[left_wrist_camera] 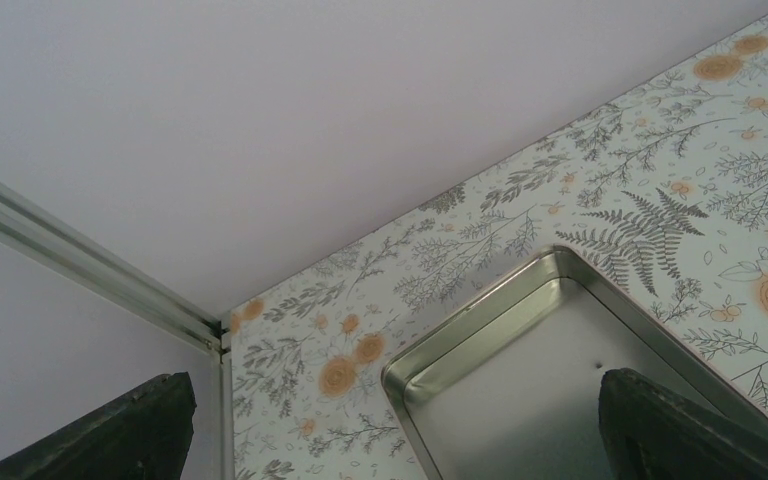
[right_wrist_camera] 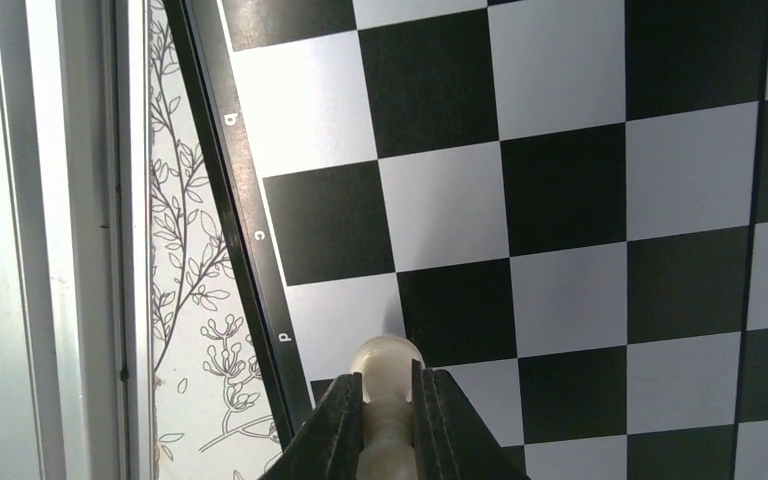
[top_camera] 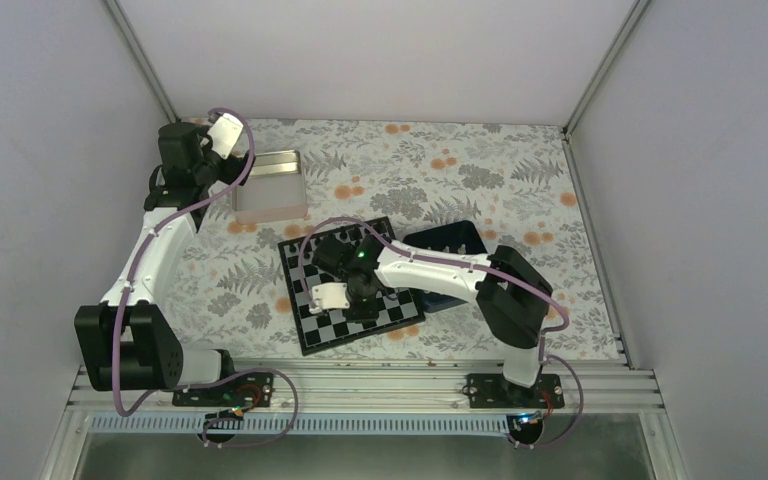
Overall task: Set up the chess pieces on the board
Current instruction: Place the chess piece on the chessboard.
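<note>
right gripper (right_wrist_camera: 388,390) is shut tight on one cream piece (right_wrist_camera: 388,356), w/ the round head poking out past the fingers (right_wrist_camera: 343,420). it hangs over the board (right_wrist_camera: 560,180) at the edge row, right by the black border (right_wrist_camera: 250,200) near the letter d (can't tell if the base touches the square). so the step looks like putting this piece down on its spot. next move, i think: go straight down till the base sits flat, open just a bit, then lift straight up so the piece doesn't tip. it's tiny, so slow is prob best. the border and the flowery cloth (right_wrist_camera: 195,300) are just beside it on one side, so no sliding that way or it goes off the board. the other way there's lots of room, b/c the squares in the wrist view have no other piece on them. left gripper (left_wrist_camera: 396,400) is wide open, holding nothing, far off over the tin (left_wrist_camera: 520,400), not in the way. the blue tray (top_camera: 455,240) sits just beside the board, partly under the right arm.
</note>
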